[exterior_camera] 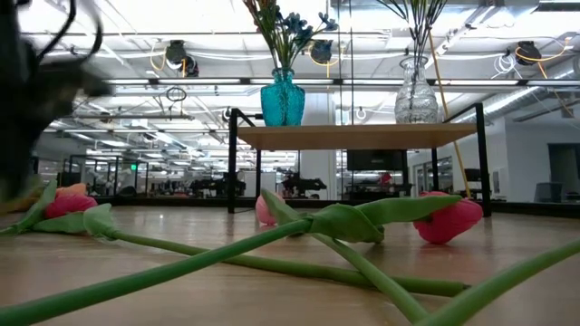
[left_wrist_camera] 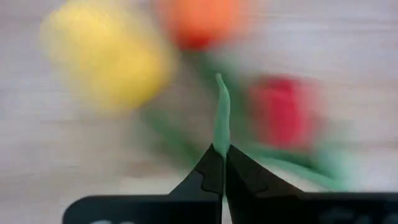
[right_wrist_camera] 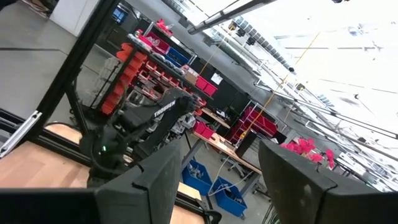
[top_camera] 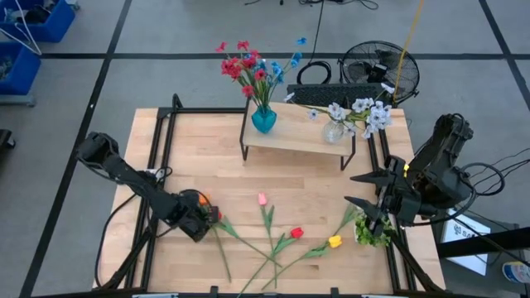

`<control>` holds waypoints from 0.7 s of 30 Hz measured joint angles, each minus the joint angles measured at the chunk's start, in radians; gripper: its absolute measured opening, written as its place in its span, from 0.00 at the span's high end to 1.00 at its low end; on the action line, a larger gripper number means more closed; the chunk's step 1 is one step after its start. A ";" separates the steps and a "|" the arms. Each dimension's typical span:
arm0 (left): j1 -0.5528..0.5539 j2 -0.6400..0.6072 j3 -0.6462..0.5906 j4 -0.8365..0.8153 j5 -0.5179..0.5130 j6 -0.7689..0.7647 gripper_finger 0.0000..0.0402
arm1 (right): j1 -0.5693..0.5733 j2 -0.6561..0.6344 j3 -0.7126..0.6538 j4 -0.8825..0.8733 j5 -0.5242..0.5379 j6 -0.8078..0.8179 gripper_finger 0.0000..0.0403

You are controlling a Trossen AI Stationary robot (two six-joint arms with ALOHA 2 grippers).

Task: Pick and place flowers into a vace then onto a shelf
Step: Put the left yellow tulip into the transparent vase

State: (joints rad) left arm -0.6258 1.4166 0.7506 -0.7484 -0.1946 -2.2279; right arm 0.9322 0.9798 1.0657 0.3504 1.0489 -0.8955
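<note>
Several loose flowers lie on the tabletop: a pink one (top_camera: 262, 199), a red one (top_camera: 296, 233) and a yellow one (top_camera: 334, 242), with long green stems crossing. My left gripper (top_camera: 201, 220) is low over the table's left half, beside an orange blossom (top_camera: 204, 199), and is shut on a green flower part. My right gripper (top_camera: 364, 190) hangs open above the table's right side, touching nothing. The shelf (top_camera: 290, 139) stands at the far edge. It carries a teal vase (top_camera: 263, 120) of red and blue flowers and a clear vase (top_camera: 334, 131) of white ones. My left gripper (left_wrist_camera: 222, 163) pinches a thin, pointed green leaf or stem piece (left_wrist_camera: 221, 115) between its two fingertips. The green strip sticks out straight beyond the tips. Which flower it belongs to, and whether that flower is off the table, cannot be told.
A bushy green leafy clump (top_camera: 373, 230) sits on the table below my right gripper. Black frame rails (top_camera: 156, 157) run along both table sides. A keyboard (top_camera: 339, 93) and a fan (top_camera: 374, 68) lie behind the shelf. In the low view, stems (exterior_camera: 272, 263) sprawl across the near table.
</note>
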 joint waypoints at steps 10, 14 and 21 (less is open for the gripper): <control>0.108 0.000 0.406 -0.068 -0.259 0.690 0.99 | -0.033 0.000 0.000 0.000 -0.002 0.029 0.48; 0.152 0.000 0.597 -0.063 -0.444 1.042 0.99 | -0.060 0.000 0.000 0.000 -0.002 0.180 0.48; 0.231 -0.003 0.809 0.286 -0.543 1.803 1.00 | -0.134 0.006 0.000 -0.094 -0.006 0.586 0.48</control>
State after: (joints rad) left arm -0.3947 1.4136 1.5598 -0.4623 -0.7373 -0.4246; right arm 0.7985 0.9854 1.0660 0.2565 1.0432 -0.3099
